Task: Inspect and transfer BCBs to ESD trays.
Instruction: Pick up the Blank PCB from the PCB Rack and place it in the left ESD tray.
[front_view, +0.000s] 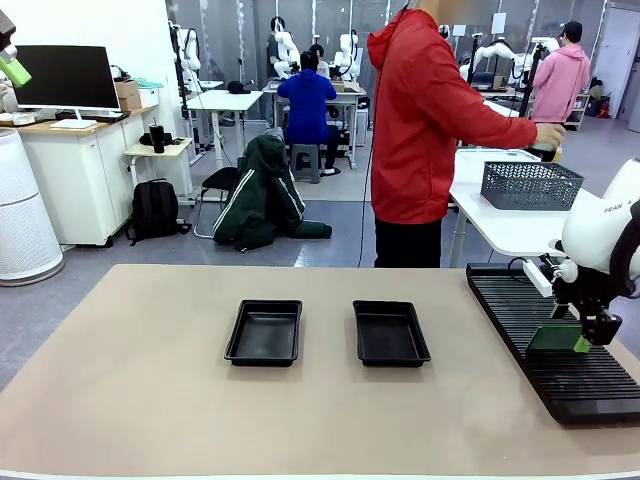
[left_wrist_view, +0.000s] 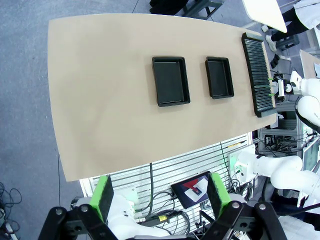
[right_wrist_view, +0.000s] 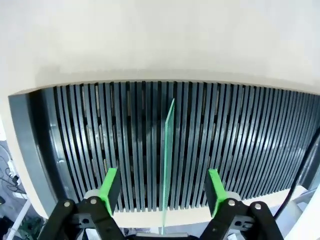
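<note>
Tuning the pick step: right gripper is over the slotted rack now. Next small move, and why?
Probably close the right gripper on the BCB. The board stands on edge in a slot of the rack, between the open green pads, neither touching it. Both ESD trays sit empty.

This is a robotics lab on an open workshop floor. A white robot arm (front_view: 600, 235) stands at a beige surface (front_view: 130, 400) that carries two black ESD trays (front_view: 264, 332) (front_view: 390, 333) and a long slotted rack (front_view: 560, 350). At upper left of the front view a monitor (front_view: 62, 78) sits on a white cabinet (front_view: 75, 185). Farther back, a seated person (front_view: 306, 105) works at a white worktable (front_view: 225, 100). Loose cabling (left_wrist_view: 155, 217) hangs at the bottom of the left wrist view.
</note>
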